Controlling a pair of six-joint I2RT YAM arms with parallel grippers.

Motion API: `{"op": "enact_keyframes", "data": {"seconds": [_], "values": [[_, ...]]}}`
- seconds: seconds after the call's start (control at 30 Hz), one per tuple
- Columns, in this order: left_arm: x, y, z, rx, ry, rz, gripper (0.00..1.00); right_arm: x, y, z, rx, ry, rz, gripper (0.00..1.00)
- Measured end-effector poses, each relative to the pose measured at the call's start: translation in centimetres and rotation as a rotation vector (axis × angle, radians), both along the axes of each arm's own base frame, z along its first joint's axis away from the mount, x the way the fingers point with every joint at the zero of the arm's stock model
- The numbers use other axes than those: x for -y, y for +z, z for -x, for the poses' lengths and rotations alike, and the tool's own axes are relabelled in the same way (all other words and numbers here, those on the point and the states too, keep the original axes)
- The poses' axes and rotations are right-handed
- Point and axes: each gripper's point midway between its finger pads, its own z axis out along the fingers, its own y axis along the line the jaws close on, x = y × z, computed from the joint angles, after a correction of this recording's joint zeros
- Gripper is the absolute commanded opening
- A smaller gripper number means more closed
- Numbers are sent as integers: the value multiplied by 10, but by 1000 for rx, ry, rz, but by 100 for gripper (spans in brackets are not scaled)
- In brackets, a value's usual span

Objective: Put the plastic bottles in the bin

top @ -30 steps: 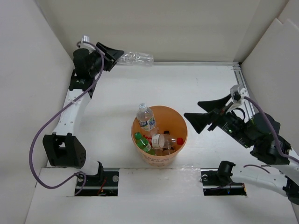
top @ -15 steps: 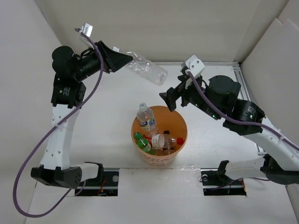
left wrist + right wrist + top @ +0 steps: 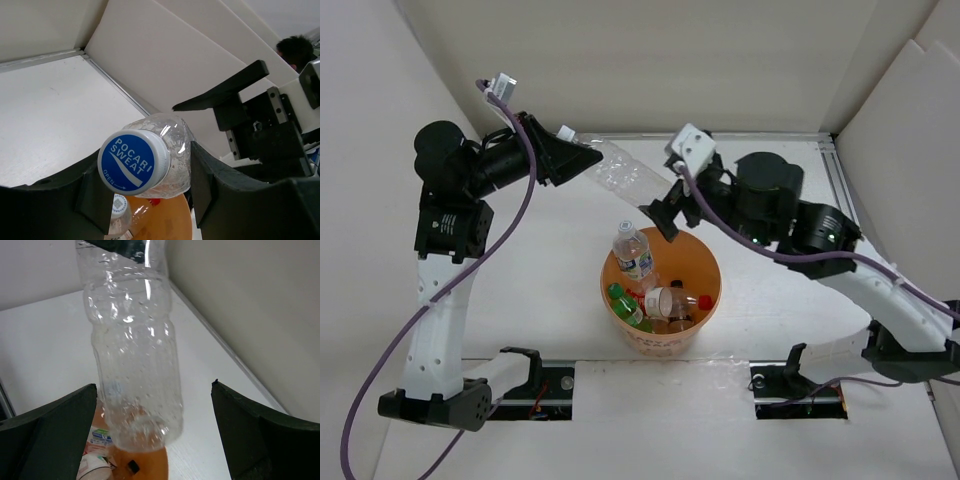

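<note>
White table (image 3: 560, 235) under me, orange bin (image 3: 695, 250) at its near side between the arm bases. I've got the long clear bottle (image 3: 625, 177) in the air, slanting down toward the bin's far rim. My left gripper (image 3: 588, 158) pinches its neck, blue cap (image 3: 132, 161) poking out. My right gripper (image 3: 662, 213) is spread wide, with the bottle's base between its fingers, untouched. In the bin: an upright white-capped bottle (image 3: 632, 250), a red-capped bottle (image 3: 675, 300) lying down, a green bottle (image 3: 625, 305).
</note>
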Motion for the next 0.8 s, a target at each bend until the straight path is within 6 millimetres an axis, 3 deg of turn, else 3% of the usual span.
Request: {"op": "enact_keyframes", "data": {"seconds": [0.23, 0.3, 0.33, 0.37, 0.4, 0.43, 0.5, 0.53, 0.57, 0.7, 0.8], "values": [[0, 2, 1, 11, -13, 10, 0, -55, -41, -12, -72, 84, 78, 98], [-2, 2, -3, 26, -2, 16, 0, -61, -44, -14, -80, 85, 81, 76], [-3, 2, -3, 26, -3, 22, 0, -61, -45, -15, -85, 80, 80, 42], [-3, 2, -3, 27, -8, 27, 3, -61, -45, -17, -88, 71, 78, 16], [-3, 4, -3, 36, -10, 32, 10, -61, -45, -17, -93, 70, 73, 2], [-3, 6, -3, 36, -7, 39, 33, -61, -45, -17, -95, 68, 67, 0], [-3, 6, -3, 33, -9, 43, 59, -61, -41, -17, -95, 61, 46, 0], [-3, 8, -2, 36, -8, 48, 87, -60, -41, -16, -95, 61, 36, 0], [-1, 10, 0, 37, -18, 52, 100, -58, -41, -15, -100, 60, 22, 0], [1, 12, 5, 20, -23, 63, 100, -40, -43, -3, -131, 44, -51, 0], [-5, 14, -2, 12, 33, 72, 100, -13, -47, 10, -160, 18, -121, 0]]}}
